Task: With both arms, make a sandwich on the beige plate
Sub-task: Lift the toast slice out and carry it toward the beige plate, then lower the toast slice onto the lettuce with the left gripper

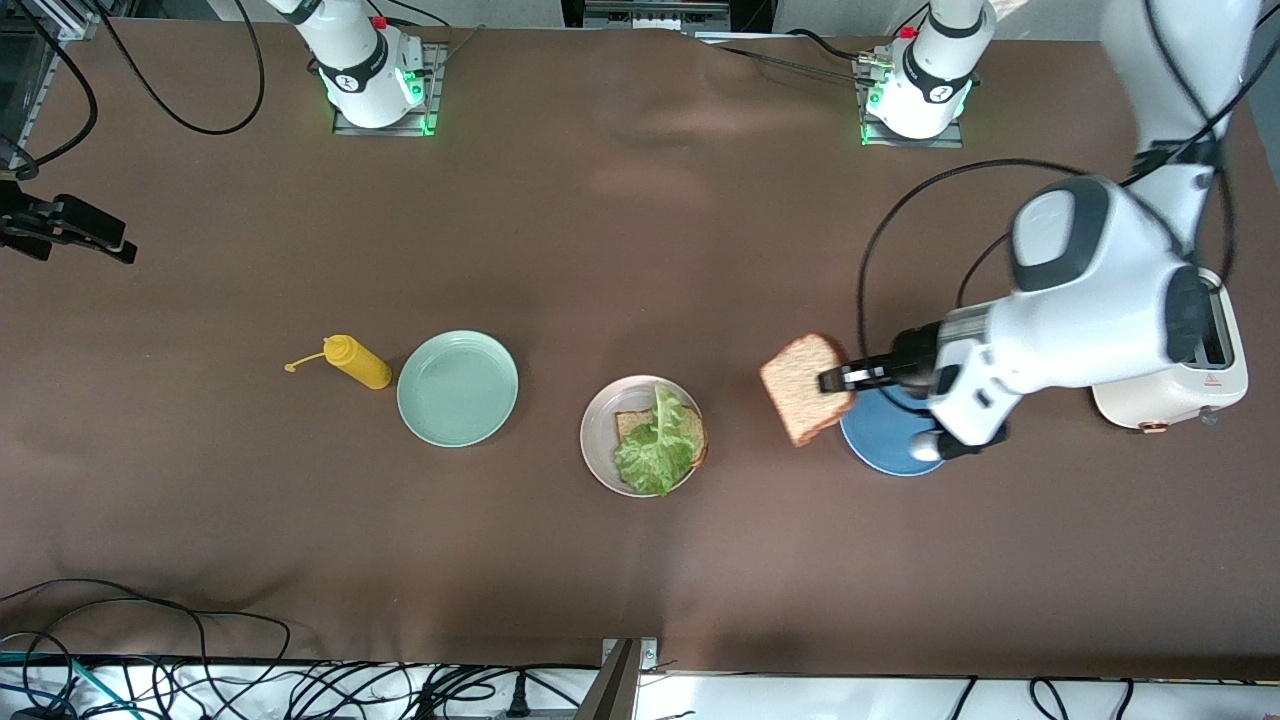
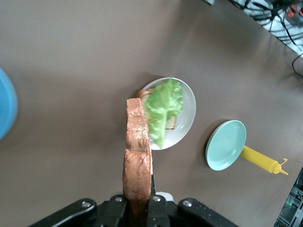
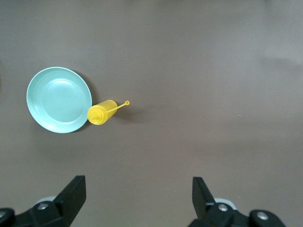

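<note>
The beige plate [image 1: 596,440] [image 2: 189,105] holds a slice of brown bread [image 1: 630,422] [image 2: 171,123] with a ruffled green lettuce leaf [image 1: 655,445] [image 2: 163,106] lying across it. My left gripper [image 1: 835,380] [image 2: 138,189] is shut on the crust edge of a second bread slice [image 1: 800,386] [image 2: 137,142]. It holds the slice in the air, over the table between the blue plate [image 1: 885,445] and the beige plate. My right gripper [image 3: 137,182] hangs open and empty, high over bare table beside the mustard bottle.
A mint green plate [image 1: 458,388] [image 3: 59,99] and a yellow mustard bottle [image 1: 357,362] [image 3: 102,113] lie toward the right arm's end. A white toaster [image 1: 1185,375] stands toward the left arm's end, partly under the left arm. Cables run along the table edge nearest the front camera.
</note>
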{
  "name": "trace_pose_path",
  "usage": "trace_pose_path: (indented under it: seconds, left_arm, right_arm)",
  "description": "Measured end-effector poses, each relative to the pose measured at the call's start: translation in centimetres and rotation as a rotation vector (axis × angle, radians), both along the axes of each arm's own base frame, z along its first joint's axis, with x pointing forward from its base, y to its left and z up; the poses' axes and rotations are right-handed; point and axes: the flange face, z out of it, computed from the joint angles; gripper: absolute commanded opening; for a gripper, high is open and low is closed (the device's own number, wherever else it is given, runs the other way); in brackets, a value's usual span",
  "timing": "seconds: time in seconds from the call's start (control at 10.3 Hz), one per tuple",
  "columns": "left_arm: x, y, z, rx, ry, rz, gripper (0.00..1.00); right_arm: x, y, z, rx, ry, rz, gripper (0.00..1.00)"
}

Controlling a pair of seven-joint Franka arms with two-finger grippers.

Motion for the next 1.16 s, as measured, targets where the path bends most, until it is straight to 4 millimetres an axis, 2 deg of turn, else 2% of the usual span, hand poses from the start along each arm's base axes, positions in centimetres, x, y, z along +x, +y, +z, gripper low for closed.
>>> trace_pose_path:
  seconds: [0.19, 0.39, 0.48, 0.87, 1.16]
  left_arm:
    - [0.0, -4.8, -3.4, -0.034, -0.046, 0.003, 0.00]
    - [-0.4, -9.2, -5.7, -0.068, -0.113, 0.021, 0.00]
    - [-0.6, -10.7, -6.8, -0.080, -0.131, 0.028, 0.00]
    - [-1.0, -13.1, -11.9, -0.100, -0.138, 0.059, 0.00]
    - [-1.2, -14.3, -14.0, -0.114, -0.162, 0.086, 0.00]
  right_arm:
    - [0.1, 0.8, 0.4, 0.000, -0.008, 0.014, 1.00]
    - [0.1, 0.8, 1.4, -0.002, -0.029, 0.014, 1.00]
    - [0.2, 0.8, 1.6, -0.002, -0.032, 0.014, 1.00]
    - [0.2, 0.9, 1.6, -0.002, -0.032, 0.016, 1.00]
    - [0.2, 0.9, 1.9, -0.002, -0.040, 0.016, 1.00]
